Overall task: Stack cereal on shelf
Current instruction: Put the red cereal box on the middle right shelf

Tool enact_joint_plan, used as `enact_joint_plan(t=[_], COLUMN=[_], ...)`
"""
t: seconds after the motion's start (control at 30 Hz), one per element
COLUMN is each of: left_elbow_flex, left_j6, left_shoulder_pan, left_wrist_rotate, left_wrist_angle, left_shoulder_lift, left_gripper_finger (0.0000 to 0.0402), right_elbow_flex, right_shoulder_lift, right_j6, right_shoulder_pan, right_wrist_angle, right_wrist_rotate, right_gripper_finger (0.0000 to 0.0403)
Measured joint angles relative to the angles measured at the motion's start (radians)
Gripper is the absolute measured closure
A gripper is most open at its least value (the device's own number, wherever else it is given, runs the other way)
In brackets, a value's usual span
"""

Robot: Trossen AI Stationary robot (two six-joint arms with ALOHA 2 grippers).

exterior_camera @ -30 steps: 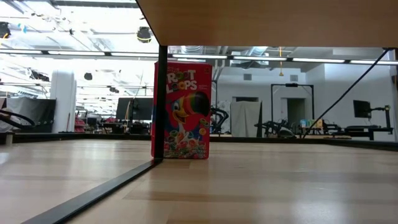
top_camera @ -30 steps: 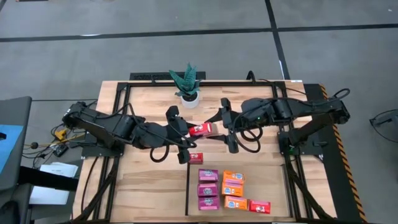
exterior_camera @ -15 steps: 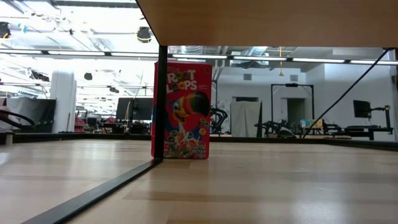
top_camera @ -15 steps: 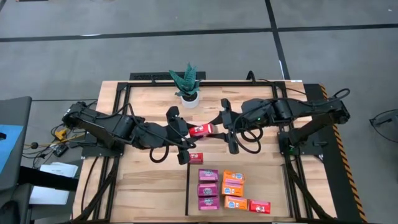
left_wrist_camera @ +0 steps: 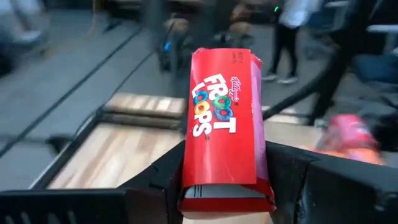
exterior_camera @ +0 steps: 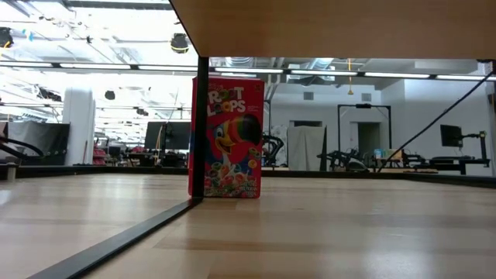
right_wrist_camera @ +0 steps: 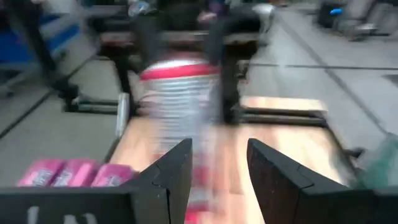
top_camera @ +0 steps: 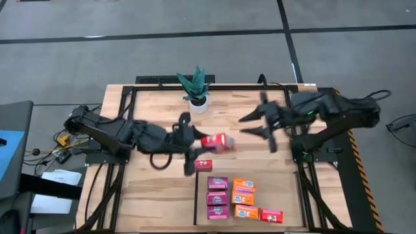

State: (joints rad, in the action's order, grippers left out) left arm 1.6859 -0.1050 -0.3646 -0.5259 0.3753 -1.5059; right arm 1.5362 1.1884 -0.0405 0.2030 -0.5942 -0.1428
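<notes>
Left gripper (top_camera: 207,143) above mid-table, fingers clamped on a red cereal box (top_camera: 216,142); same box (left_wrist_camera: 225,124) seen from the wrist, printed front up, projecting forward between the two dark fingers (left_wrist_camera: 168,177). Right gripper (top_camera: 255,125) well apart on the far side of that box, empty, fingers (right_wrist_camera: 176,169) spread with a clear gap. A second red box (top_camera: 203,165) just beside the held one, on the near side, at the black edge of the shelf (top_camera: 286,188). On the shelf, on the near side of the left gripper: three magenta boxes (top_camera: 217,197) in a column, orange boxes (top_camera: 244,197) beside them, another red box (top_camera: 271,215) at the row's end. Upright red box (exterior_camera: 227,137) in the low view, against the black strip. Potted plant (top_camera: 195,86) at the table's back.
</notes>
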Motion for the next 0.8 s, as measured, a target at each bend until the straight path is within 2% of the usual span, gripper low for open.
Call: enact_joint_plan(t=[0.07, 0.23, 0.37, 0.47, 0.67, 0.8], left_elbow_flex=[0.002, 0.002, 0.002, 0.002, 0.002, 0.002], left_j6=[0.028, 0.062, 0.065, 0.065, 0.051, 0.053], left_shoulder_pan=[-0.005, 0.003, 0.003, 0.005, 0.005, 0.007], left_wrist_rotate=[0.013, -0.019, -0.037, -0.051, -0.116, -0.130], left_wrist_angle=[-0.056, -0.050, -0.055, -0.042, 0.023, 0.021], left_shoulder_lift=[-0.005, -0.003, -0.003, -0.004, -0.004, -0.004], left_gripper_finger=[0.0257, 0.0257, 0.0257, 0.0257, 0.0257, 0.0257], right_elbow_flex=[0.005, 0.000, 0.001, 0.001, 0.001, 0.001], right_shoulder_lift=[-0.028, -0.032, -0.025, 0.000, 0.053, 0.094], right_j6=[-0.008, -0.012, -0.009, 0.032, 0.042, 0.049], right_shoulder_pan=[0.004, 0.025, 0.054, 0.066, 0.064, 0.054], right_wrist_angle=[0.009, -0.016, -0.023, -0.031, 0.008, 0.047], right_wrist_rotate=[-0.003, 0.008, 0.005, 0.002, -0.017, -0.018], right_gripper_finger=[0.0232, 0.0249, 0.0241, 0.0210, 0.0121, 0.0084])
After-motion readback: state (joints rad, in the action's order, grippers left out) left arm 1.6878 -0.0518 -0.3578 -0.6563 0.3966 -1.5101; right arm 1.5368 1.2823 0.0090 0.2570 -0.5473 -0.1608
